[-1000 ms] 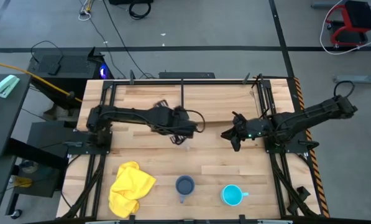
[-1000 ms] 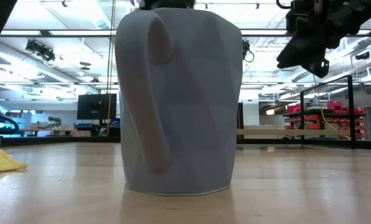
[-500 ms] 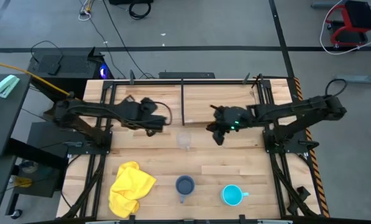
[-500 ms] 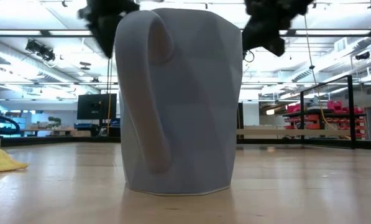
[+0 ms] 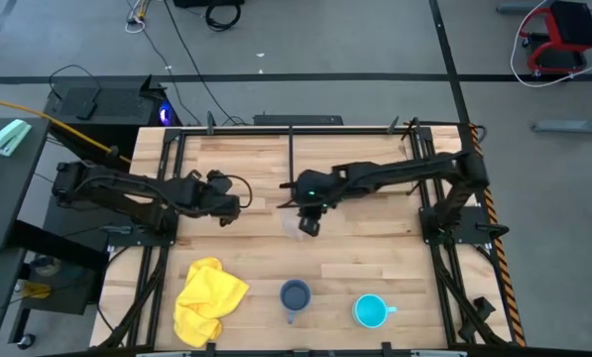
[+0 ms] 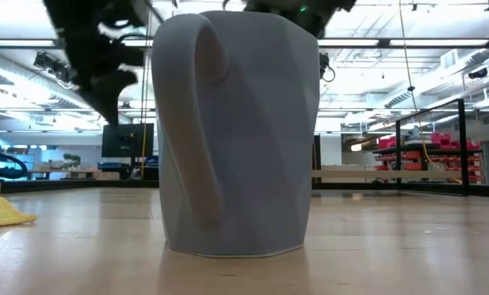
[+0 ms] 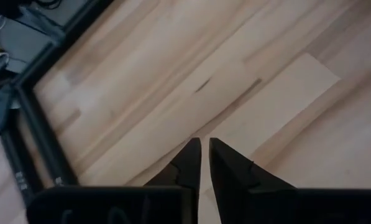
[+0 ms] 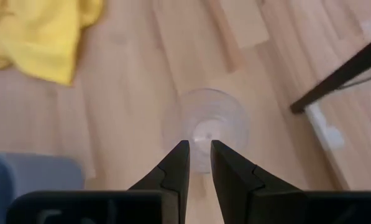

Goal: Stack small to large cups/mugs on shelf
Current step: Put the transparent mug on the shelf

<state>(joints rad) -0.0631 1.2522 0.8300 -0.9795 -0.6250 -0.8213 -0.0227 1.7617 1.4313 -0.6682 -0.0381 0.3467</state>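
The small clear glass cup stands upright on the tabletop near its middle; it also shows in the right wrist view. My right gripper hovers right above it, fingers nearly together and pointing down at its mouth. My left gripper is shut and empty over bare wood at the left. The grey-blue mug and the cyan mug stand near the front edge. The grey-blue mug fills the low view. The shelf board lies at the far side.
A yellow cloth lies at the front left and also shows in the right wrist view. Black metal uprights frame the shelf, and one bar runs close to the glass. Bare wood lies between the glass and the mugs.
My left gripper has drawn away from the glass cup toward the table's left edge. My right gripper has swept in from the right side to a spot above the glass. The glass has stayed standing where it was.
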